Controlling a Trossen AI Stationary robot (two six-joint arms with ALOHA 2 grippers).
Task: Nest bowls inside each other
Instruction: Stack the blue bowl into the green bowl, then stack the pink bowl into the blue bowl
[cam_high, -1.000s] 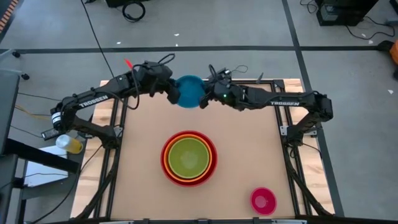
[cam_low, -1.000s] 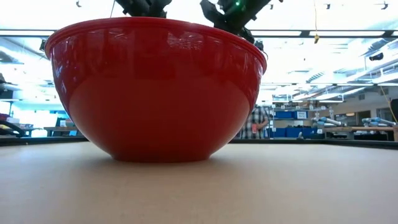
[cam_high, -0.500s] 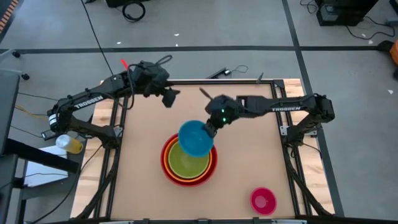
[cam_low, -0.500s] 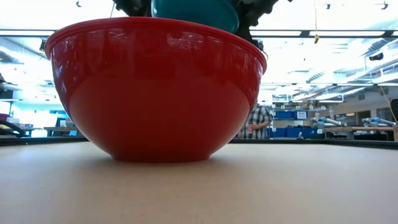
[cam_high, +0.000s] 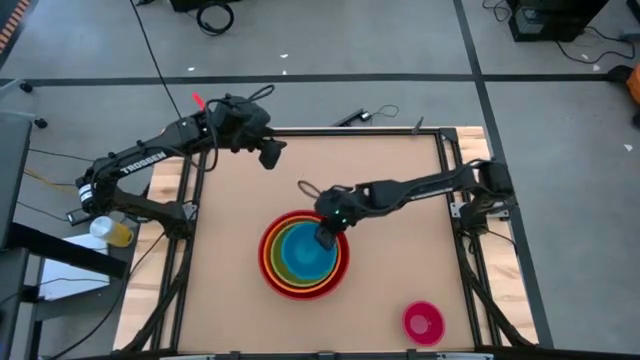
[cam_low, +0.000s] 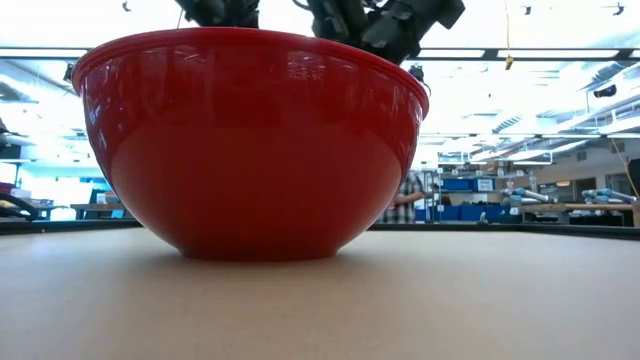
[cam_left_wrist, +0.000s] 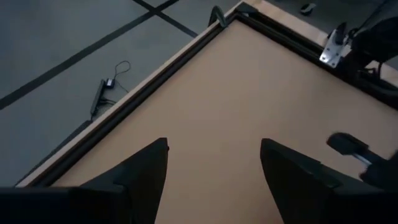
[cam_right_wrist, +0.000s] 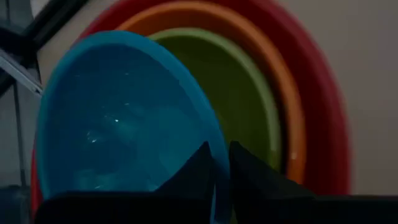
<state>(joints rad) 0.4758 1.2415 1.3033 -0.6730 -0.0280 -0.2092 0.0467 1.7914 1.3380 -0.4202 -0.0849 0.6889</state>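
The right gripper reaches over the stack of bowls in the middle of the table, and its two dark fingers pinch the rim of the blue bowl, one inside the wall and one outside, with only a narrow gap between them. In the right wrist view the blue bowl sits tilted in the lime green bowl, which lies in the orange bowl, and that one in the red bowl. From above, the blue bowl fills the centre of the stack, with the green one showing only as a crescent, broadest on its left.

The magenta pink bowl stands alone near the table's front right corner, well apart from those fingers.

The left gripper hangs over the far left corner of the table, its fingers spread wide with nothing but bare table between them.

From table height, the red bowl blocks most of the view, and a person stands in the room behind it.
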